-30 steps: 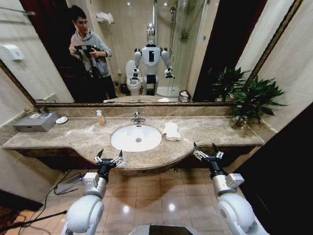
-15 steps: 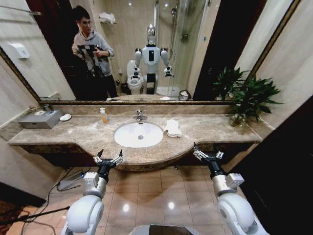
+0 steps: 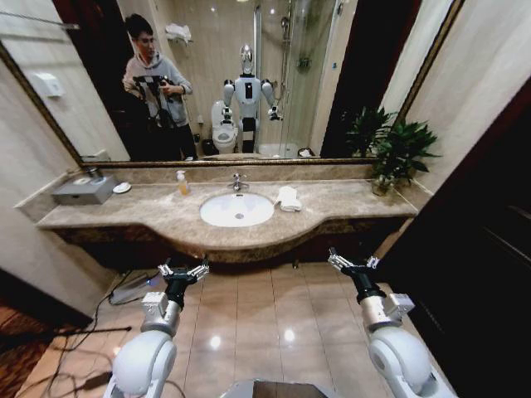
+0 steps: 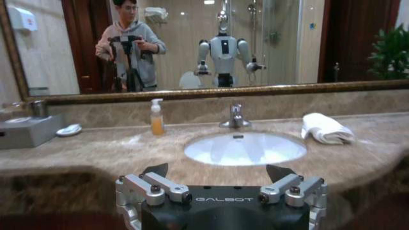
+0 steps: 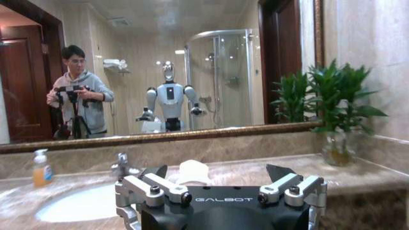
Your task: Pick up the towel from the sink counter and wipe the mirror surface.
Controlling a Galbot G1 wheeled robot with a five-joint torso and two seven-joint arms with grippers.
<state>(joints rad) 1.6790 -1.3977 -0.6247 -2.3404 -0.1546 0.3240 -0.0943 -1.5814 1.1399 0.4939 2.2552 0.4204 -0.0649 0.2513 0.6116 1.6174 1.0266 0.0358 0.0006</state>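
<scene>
The white folded towel (image 3: 288,198) lies on the sink counter (image 3: 158,220), just right of the oval basin (image 3: 237,210) and its faucet (image 3: 237,182). The wide mirror (image 3: 315,75) spans the wall above and reflects the robot. My left gripper (image 3: 183,270) and right gripper (image 3: 353,264) both hang open and empty over the tiled floor, well short of the counter's front edge. From the left wrist, the towel (image 4: 326,128) sits beyond the basin (image 4: 246,148), far from the left gripper (image 4: 219,171). From the right wrist, the towel (image 5: 193,172) lies straight beyond the right gripper (image 5: 217,171).
A soap bottle (image 3: 181,183) stands left of the faucet. A grey box (image 3: 83,189) and a small dish (image 3: 122,187) sit at the counter's left end, a potted plant (image 3: 390,149) at its right end. Cables (image 3: 99,332) lie on the floor at left. A dark wall closes the right side.
The whole head view has pulled back: the counter and mirror now look smaller and farther, with more floor showing. Both grippers hold the same open pose in the picture.
</scene>
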